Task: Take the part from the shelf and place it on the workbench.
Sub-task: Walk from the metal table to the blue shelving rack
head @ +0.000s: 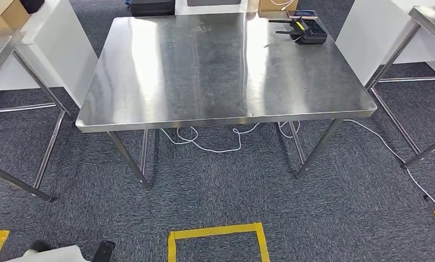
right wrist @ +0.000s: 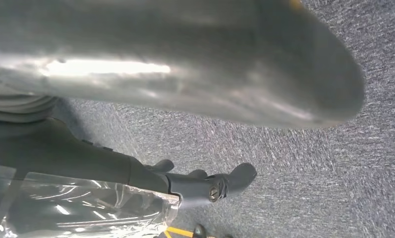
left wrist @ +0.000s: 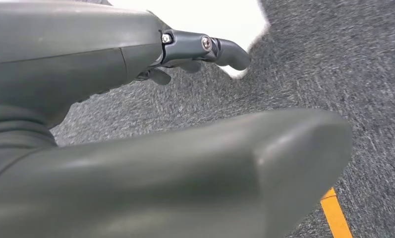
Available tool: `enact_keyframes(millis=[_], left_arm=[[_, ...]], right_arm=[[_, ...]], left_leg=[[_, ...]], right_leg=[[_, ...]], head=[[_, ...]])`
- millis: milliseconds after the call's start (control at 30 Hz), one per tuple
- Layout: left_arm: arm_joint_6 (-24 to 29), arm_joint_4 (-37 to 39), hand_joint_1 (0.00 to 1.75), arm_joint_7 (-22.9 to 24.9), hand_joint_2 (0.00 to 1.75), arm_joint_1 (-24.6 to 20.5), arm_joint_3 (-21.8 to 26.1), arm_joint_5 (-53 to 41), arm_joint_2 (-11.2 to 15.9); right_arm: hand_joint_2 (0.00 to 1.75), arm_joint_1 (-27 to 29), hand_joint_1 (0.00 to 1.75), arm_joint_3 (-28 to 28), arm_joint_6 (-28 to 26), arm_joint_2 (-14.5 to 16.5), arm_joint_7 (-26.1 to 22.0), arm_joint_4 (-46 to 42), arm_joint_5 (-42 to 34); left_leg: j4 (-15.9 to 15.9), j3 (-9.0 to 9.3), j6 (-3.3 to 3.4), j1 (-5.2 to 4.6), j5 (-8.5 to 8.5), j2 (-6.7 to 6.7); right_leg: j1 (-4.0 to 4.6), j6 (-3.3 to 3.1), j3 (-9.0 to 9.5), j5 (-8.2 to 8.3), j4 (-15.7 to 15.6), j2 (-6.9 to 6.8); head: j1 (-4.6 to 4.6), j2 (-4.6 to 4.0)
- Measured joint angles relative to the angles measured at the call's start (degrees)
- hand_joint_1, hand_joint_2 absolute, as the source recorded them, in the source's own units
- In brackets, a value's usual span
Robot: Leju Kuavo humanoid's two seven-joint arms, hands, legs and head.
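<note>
Head view, steel workbench (head: 204, 65), black remote (head: 308, 34) at far corner, white cable (head: 215, 146) beneath

Right wrist view: clear plastic film over the back of the right hand (right wrist: 136, 183), cut off at the picture's edge. Head view: side tables (head: 430, 16) cropped left and right; dark device (head: 308, 33) at workbench (head: 220, 103) far right too small to identify.
</note>
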Motion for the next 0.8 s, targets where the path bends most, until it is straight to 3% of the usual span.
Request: enact_keyframes(millis=[67, 100, 167, 233, 267, 300, 333, 367, 433, 500, 567, 633, 700, 733, 767, 800], left_arm=[[0.0, 0.0, 0.0, 0.0, 0.0, 0.0, 0.0, -0.2, 0.0], [-0.1, 0.0, 0.0, 0.0, 0.0, -0.1, 0.0, -0.3, 0.0], [-0.1, 0.0, 0.0, 0.1, 0.0, -0.3, 0.0, -0.5, -0.1], [-0.1, 0.0, 0.0, 0.2, 0.0, -0.4, 0.0, -0.6, -0.1], [-0.1, 0.0, 0.0, 0.3, 0.0, -0.4, 0.0, -0.6, -0.2], [-0.1, 0.0, 0.0, 0.4, 0.0, -0.4, 0.0, -0.6, -0.2], [-0.1, 0.0, 0.0, 0.4, 0.0, -0.4, 0.0, -0.6, -0.2], [-0.1, 0.0, 0.0, 0.4, 0.0, -0.4, 0.0, -0.6, -0.2], [-0.1, 0.0, 0.0, 0.4, 0.0, -0.4, 0.0, -0.6, -0.2], [0.0, 0.0, 0.0, 0.5, 0.0, -0.5, 0.0, -0.6, -0.2], [0.1, 0.0, 0.0, 0.5, 0.0, -0.4, 0.0, -0.5, -0.2], [0.2, 0.0, 0.0, 0.5, 0.0, -0.3, 0.0, -0.5, -0.1], [0.2, 0.0, 0.0, 0.5, 0.0, -0.2, 0.0, -0.5, -0.1], [0.3, 0.0, 0.0, 0.4, 0.0, -0.2, 0.0, -0.5, -0.1], [0.3, 0.0, 0.0, 0.4, 0.0, -0.2, 0.0, -0.5, -0.1], [0.3, 0.0, 0.0, 0.4, 0.0, -0.2, 0.0, -0.5, -0.1]], right_arm=[[0.0, 0.0, 0.0, 0.0, 0.0, 0.0, 0.2, 0.0, 0.0], [0.0, 0.1, 0.0, 0.0, 0.0, 0.0, 0.3, 0.0, -0.1], [0.0, 0.1, 0.0, 0.0, 0.0, 0.0, 0.6, 0.0, -0.2], [0.0, 0.1, 0.0, 0.0, 0.0, 0.0, 0.8, 0.0, -0.3], [0.0, 0.1, 0.0, 0.0, 0.0, -0.1, 0.9, 0.0, -0.3], [0.0, 0.1, 0.0, 0.0, 0.0, -0.1, 1.1, 0.0, -0.3], [0.0, 0.1, 0.0, 0.0, 0.0, -0.1, 1.2, 0.0, -0.3], [0.0, 0.1, 0.0, 0.0, 0.0, -0.1, 1.2, 0.0, -0.2], [0.0, 0.0, 0.0, 0.1, 0.0, -0.2, 1.3, 0.0, -0.1], [0.0, -0.1, 0.0, 0.3, 0.0, -0.2, 1.3, 0.0, 0.0], [0.0, -0.1, 0.0, 0.4, 0.1, -0.1, 1.3, 0.0, 0.1], [0.0, 0.0, 0.0, 0.5, 0.1, -0.1, 1.3, 0.0, 0.2], [0.0, 0.0, 0.0, 0.7, 0.1, -0.1, 1.3, 0.0, 0.2], [0.0, 0.0, 0.0, 0.7, 0.1, -0.1, 1.3, 0.0, 0.2], [0.0, 0.0, 0.0, 0.8, 0.1, -0.1, 1.3, 0.0, 0.2], [0.0, 0.0, 0.0, 0.8, 0.1, -0.1, 1.4, 0.0, 0.2]], left_leg=[[-0.8, -0.31, 0.85, -0.3, 0.76, 0.07], [-1.2, -0.61, 1.43, -0.32, 1.42, 0.22], [-1.9, -1.58, 2.48, -0.2, 2.88, 0.54], [-1.8, -3.05, 2.83, -0.37, 4.04, 0.72], [-1.8, -3.8, 2.83, -0.45, 4.6, 0.8], [-1.8, -4.51, 2.8, -0.49, 5.15, 0.87], [-1.8, -5.14, 2.71, -0.52, 5.66, 0.93], [-1.7, -5.67, 2.57, -0.53, 6.13, 0.97], [-1.6, -6.51, 2.06, -0.67, 6.98, 0.99], [-1.4, -7.0, 1.49, -0.93, 7.85, 1.02], [-1.2, -7.37, 0.99, -0.97, 8.6, 1.0], [0.2, -8.26, 0.37, -0.71, 6.62, 0.79], [5.7, -9.96, -0.25, -0.38, 0.96, 0.64], [9.6, -10.89, -0.46, -0.24, -1.93, 0.64], [13.2, -11.54, -0.63, -0.13, -3.78, 0.63], [15.6, -11.56, -0.71, -0.05, -4.35, 0.63]], right_leg=[[-0.02, 1.03, -0.39, 0.82, -0.2, -0.02], [0.01, 1.18, -0.84, 0.52, 0.0, 0.01], [0.19, 0.66, -2.65, -2.68, 3.7, 0.12], [0.11, -0.08, -5.2, -7.4, 11.3, 0.21], [0.1, 0.04, -5.92, -8.79, 14.5, 0.23], [0.1, 0.45, -5.8, -9.13, 16.2, 0.24], [0.09, 1.04, -4.54, -8.45, 15.7, 0.24], [0.08, 1.62, -2.25, -7.22, 13.1, 0.24], [0.1, 2.13, 4.18, -5.29, 4.0, 0.28], [0.41, 1.59, 7.72, -5.08, -2.0, 0.45], [0.46, 0.69, 7.25, -4.9, -2.6, 0.54], [-0.02, -0.64, 6.19, -4.06, -2.4, 0.35], [-0.13, -1.9, 5.07, -2.91, -2.4, 0.12], [-0.01, -2.23, 4.42, -2.3, -2.3, 0.05], [0.11, -2.27, 3.65, -1.72, -2.1, 0.02], [0.2, -2.22, 2.82, -1.17, -1.8, 0.01]], head=[[0.0, 0.0], [0.0, 0.0], [0.3, 0.0], [0.66, 0.0], [0.74, 0.0], [0.8, 0.0], [0.87, 0.0], [0.87, 0.0], [0.91, 0.0], [0.85, 0.0], [0.72, 0.0], [0.59, 0.0], [0.42, 0.0], [0.37, 0.0], [0.33, 0.0], [0.33, 0.0]])
